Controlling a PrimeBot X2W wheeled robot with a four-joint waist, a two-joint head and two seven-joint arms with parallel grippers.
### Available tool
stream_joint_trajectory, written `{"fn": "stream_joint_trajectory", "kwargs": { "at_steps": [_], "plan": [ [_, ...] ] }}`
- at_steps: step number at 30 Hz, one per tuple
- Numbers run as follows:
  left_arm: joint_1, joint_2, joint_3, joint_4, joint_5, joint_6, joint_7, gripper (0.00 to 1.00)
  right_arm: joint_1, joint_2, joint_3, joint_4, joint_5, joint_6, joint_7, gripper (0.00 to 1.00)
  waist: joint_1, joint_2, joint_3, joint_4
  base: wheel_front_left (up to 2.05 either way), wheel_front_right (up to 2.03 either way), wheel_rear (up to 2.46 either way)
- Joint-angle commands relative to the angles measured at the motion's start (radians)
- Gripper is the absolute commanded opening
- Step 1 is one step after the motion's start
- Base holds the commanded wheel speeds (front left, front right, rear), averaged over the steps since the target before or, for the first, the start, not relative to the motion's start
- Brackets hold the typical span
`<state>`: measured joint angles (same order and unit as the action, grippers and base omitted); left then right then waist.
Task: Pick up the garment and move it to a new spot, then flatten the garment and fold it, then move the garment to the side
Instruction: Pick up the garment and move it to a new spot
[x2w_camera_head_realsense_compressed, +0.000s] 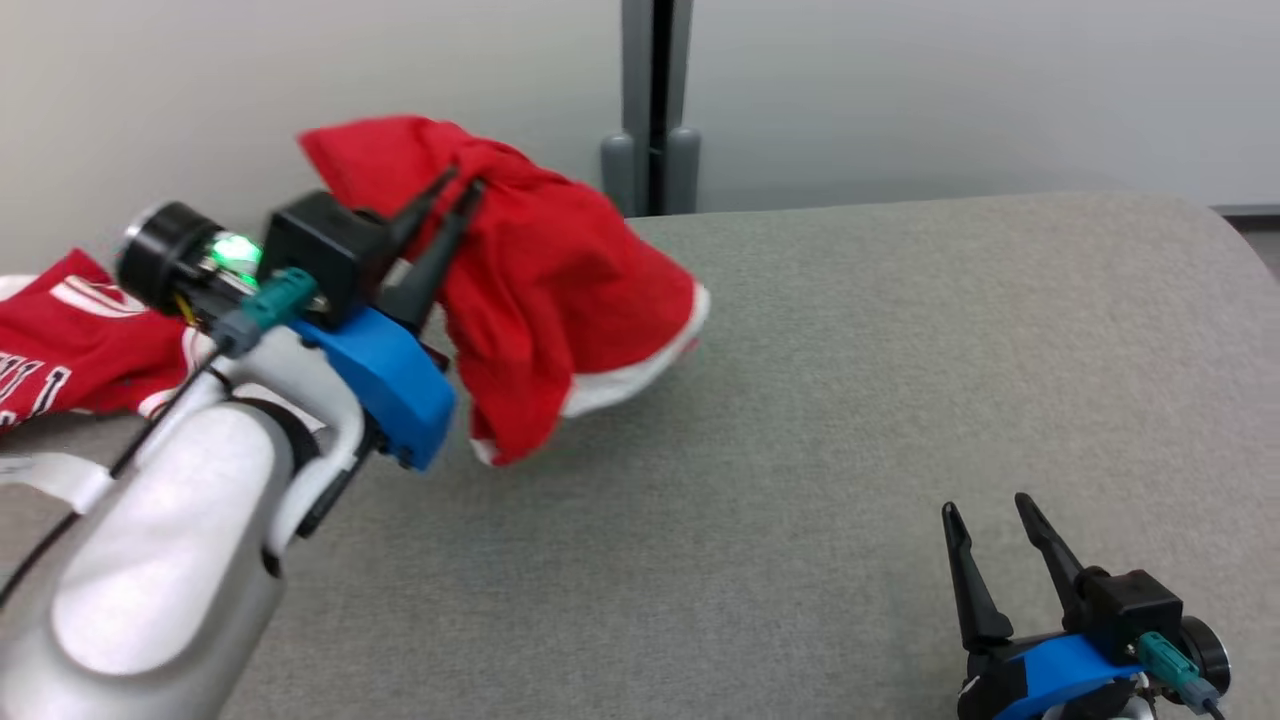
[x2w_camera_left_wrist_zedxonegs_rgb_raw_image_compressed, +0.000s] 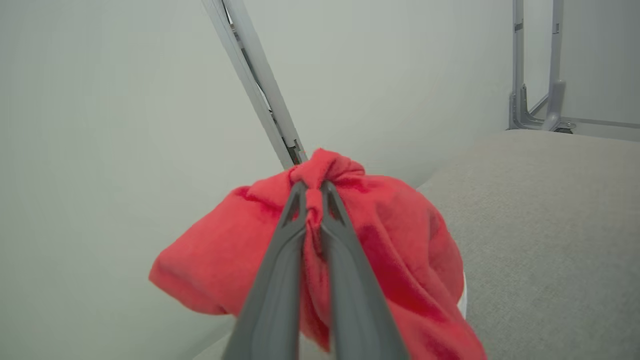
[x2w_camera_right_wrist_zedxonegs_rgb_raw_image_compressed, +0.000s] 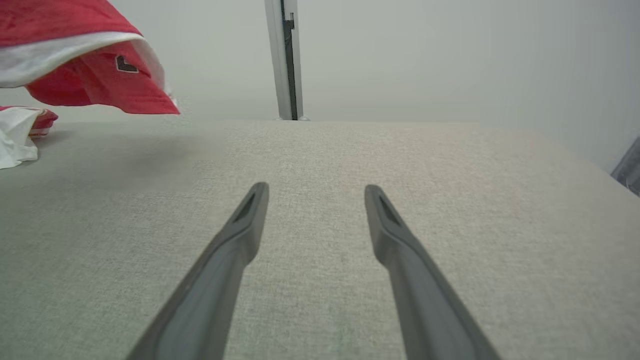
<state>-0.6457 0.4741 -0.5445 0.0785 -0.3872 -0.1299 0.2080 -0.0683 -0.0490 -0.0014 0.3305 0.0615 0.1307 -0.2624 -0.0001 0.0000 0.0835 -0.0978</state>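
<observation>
A red garment (x2w_camera_head_realsense_compressed: 555, 290) with white trim hangs bunched in the air above the grey table's left part. My left gripper (x2w_camera_head_realsense_compressed: 462, 185) is shut on a fold near its top. In the left wrist view that gripper (x2w_camera_left_wrist_zedxonegs_rgb_raw_image_compressed: 312, 186) pinches a red knot of the garment (x2w_camera_left_wrist_zedxonegs_rgb_raw_image_compressed: 400, 250), which drapes down around the fingers. In the right wrist view the garment's lower hem (x2w_camera_right_wrist_zedxonegs_rgb_raw_image_compressed: 95, 65) hangs at the upper left, clear of the surface. My right gripper (x2w_camera_head_realsense_compressed: 985, 508) hovers low at the table's front right, open and holding nothing, its fingers (x2w_camera_right_wrist_zedxonegs_rgb_raw_image_compressed: 250, 210) spread over bare cloth surface.
Another red garment with white lettering (x2w_camera_head_realsense_compressed: 70, 350) lies at the table's left edge behind my left forearm. The grey padded table (x2w_camera_head_realsense_compressed: 900, 380) stretches right and forward. A grey post (x2w_camera_head_realsense_compressed: 655, 100) stands against the pale wall behind.
</observation>
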Motion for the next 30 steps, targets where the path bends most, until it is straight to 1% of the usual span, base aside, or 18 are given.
{"fn": "stream_joint_trajectory", "kwargs": {
  "at_steps": [1,3,5,9,14,17,18,19,20,22,25,30],
  "plan": [
    [0.013,-0.002,-0.019,-0.004,-0.005,0.0,0.003,0.0,-0.002,-0.002,0.001,-0.004,0.001,0.0,-0.004,1.0,0.0001,0.0,0.003,-0.015,0.0,0.0,0.0],
    [0.003,-0.005,-0.081,-0.001,-0.002,0.0,0.003,0.0,-0.017,-0.003,0.0,-0.006,0.006,0.0,-0.004,1.0,0.0001,0.0,0.029,-0.043,0.0,0.0,0.0],
    [-0.017,-0.015,-0.145,0.032,-0.004,0.0,-0.017,0.0,-0.033,-0.002,0.007,-0.009,0.014,0.0,-0.004,1.0,0.0001,0.0,0.059,-0.069,0.0,0.0,0.0],
    [-0.05,-0.04,-0.223,0.182,0.005,0.001,-0.075,0.0,-0.063,-0.003,0.027,-0.015,0.032,0.0,-0.004,1.0,0.0001,0.0,0.124,-0.114,0.0,0.0,0.0],
    [-0.098,-0.077,-0.252,0.412,0.029,0.003,-0.168,0.0,-0.093,-0.003,0.041,-0.022,0.047,0.0,-0.004,1.0,0.0001,0.0,0.188,-0.149,0.0,0.0,0.0],
    [-0.123,-0.108,-0.253,0.519,0.045,0.02,-0.237,0.0,-0.1,-0.003,0.04,-0.021,0.048,0.0,-0.004,1.0,0.0001,0.0,0.207,-0.151,0.0,0.0,0.0],
    [-0.131,-0.119,-0.249,0.548,0.046,0.026,-0.263,0.16,-0.1,-0.003,0.038,-0.018,0.048,0.0,-0.004,1.0,0.0001,0.0,0.21,-0.149,0.0,0.0,0.0],
    [-0.141,-0.13,-0.246,0.577,0.05,0.034,-0.287,0.56,-0.101,-0.003,0.037,-0.016,0.047,0.0,-0.004,1.0,0.0001,0.0,0.212,-0.145,0.0,0.0,0.0],
    [-0.148,-0.141,-0.245,0.602,0.054,0.041,-0.311,1.0,-0.1,-0.003,0.034,-0.015,0.046,0.0,-0.004,1.0,0.0001,0.0,0.212,-0.141,0.0,0.0,0.0],
    [-0.153,-0.167,-0.236,0.646,0.043,0.053,-0.357,1.0,-0.102,-0.003,0.032,-0.011,0.044,0.0,-0.004,1.0,0.0001,0.0,0.208,-0.129,0.0,0.0,0.0],
    [-0.156,-0.2,-0.225,0.693,0.025,0.055,-0.401,1.0,-0.108,-0.003,0.028,-0.012,0.042,0.0,-0.004,1.0,0.0001,0.0,0.197,-0.107,0.0,0.0,0.0],
    [-0.156,-0.215,-0.206,0.713,-0.001,0.047,-0.447,1.0,-0.113,-0.003,0.023,-0.02,0.041,0.0,-0.004,1.0,0.0001,0.0,0.178,-0.069,0.0,0.0,0.0]
  ]
}}
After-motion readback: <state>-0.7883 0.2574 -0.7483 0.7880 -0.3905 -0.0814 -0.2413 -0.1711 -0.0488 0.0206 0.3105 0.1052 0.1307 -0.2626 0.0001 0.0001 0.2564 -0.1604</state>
